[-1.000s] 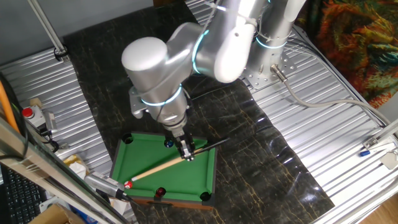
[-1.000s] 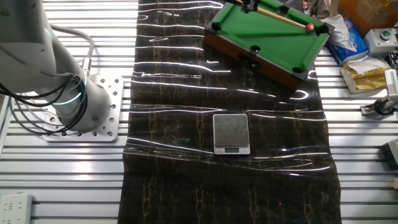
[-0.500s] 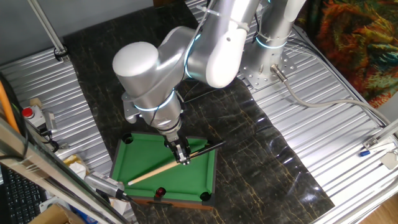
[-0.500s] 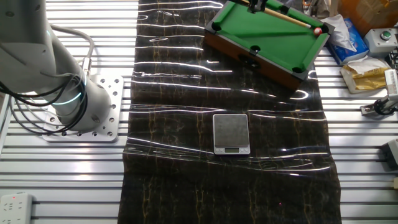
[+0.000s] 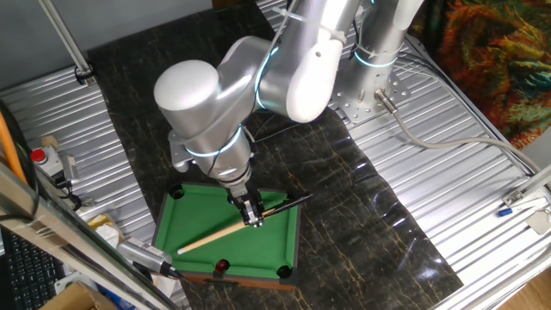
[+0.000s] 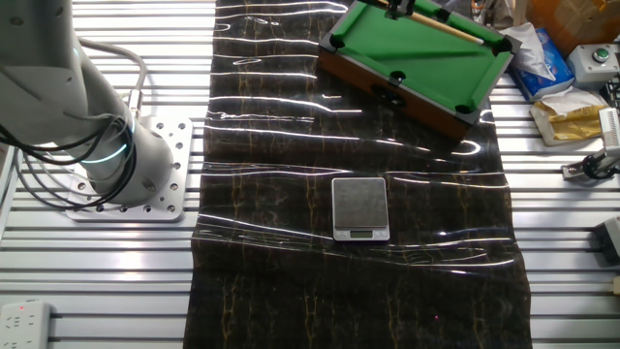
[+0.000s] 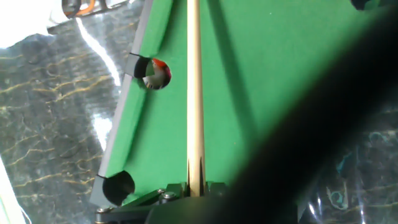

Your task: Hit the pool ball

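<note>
The green toy pool table (image 5: 194, 220) also shows in the other fixed view (image 6: 387, 39) and in the hand view (image 7: 261, 74). My gripper (image 5: 254, 215) hangs over its right half, shut on the wooden cue stick (image 5: 211, 237). The gripper (image 7: 194, 188) holds the cue stick (image 7: 194, 93) pointing along the felt. In the other fixed view the gripper (image 6: 397, 8) is at the top edge. The bright red pool ball is not on the felt and is out of sight. A darker red ball (image 5: 222, 267) sits in the middle side pocket, also in the hand view (image 7: 155, 73).
A small digital scale (image 6: 360, 206) lies on the dark mat in front of the toy table. Paper packets (image 6: 567, 105) and a red-button box (image 5: 39, 157) lie beside the table. The arm's base (image 6: 145, 170) stands on the ribbed metal top.
One second ago the bright red ball lay at the cue tip. The cue pushed forward; the ball rolled to the corner pocket and has now gone from view. The arm has barely moved since.
</note>
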Controlling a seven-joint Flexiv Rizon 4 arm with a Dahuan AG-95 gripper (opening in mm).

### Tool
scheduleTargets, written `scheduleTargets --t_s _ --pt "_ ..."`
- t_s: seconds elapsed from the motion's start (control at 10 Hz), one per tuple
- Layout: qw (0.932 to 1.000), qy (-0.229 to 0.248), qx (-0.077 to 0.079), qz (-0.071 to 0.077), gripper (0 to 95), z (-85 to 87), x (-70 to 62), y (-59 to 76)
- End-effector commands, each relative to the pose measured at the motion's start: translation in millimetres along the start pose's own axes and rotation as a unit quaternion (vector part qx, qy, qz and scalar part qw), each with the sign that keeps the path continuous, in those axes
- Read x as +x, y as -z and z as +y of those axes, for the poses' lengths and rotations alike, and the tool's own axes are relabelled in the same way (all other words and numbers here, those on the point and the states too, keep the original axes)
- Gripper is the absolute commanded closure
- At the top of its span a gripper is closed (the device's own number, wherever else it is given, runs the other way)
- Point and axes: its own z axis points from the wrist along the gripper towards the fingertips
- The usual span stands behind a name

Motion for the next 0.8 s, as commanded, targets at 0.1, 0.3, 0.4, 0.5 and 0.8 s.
scheduleTargets --t_s 0.1,0.3,0.4,0.5,0.8 --pt "0.9983 0.008 0.051 -0.028 95.0 2.7 7.7 12.4" --pt "0.9957 0.006 0.061 -0.069 95.0 3.3 19.5 28.2" --pt "0.9929 0.016 0.08 -0.087 95.0 0.5 26.4 34.7" --pt "0.9906 0.023 0.088 -0.102 95.0 -5.7 28.8 33.7" --pt "0.9828 0.057 0.107 -0.139 95.0 -36.3 35.4 28.5"
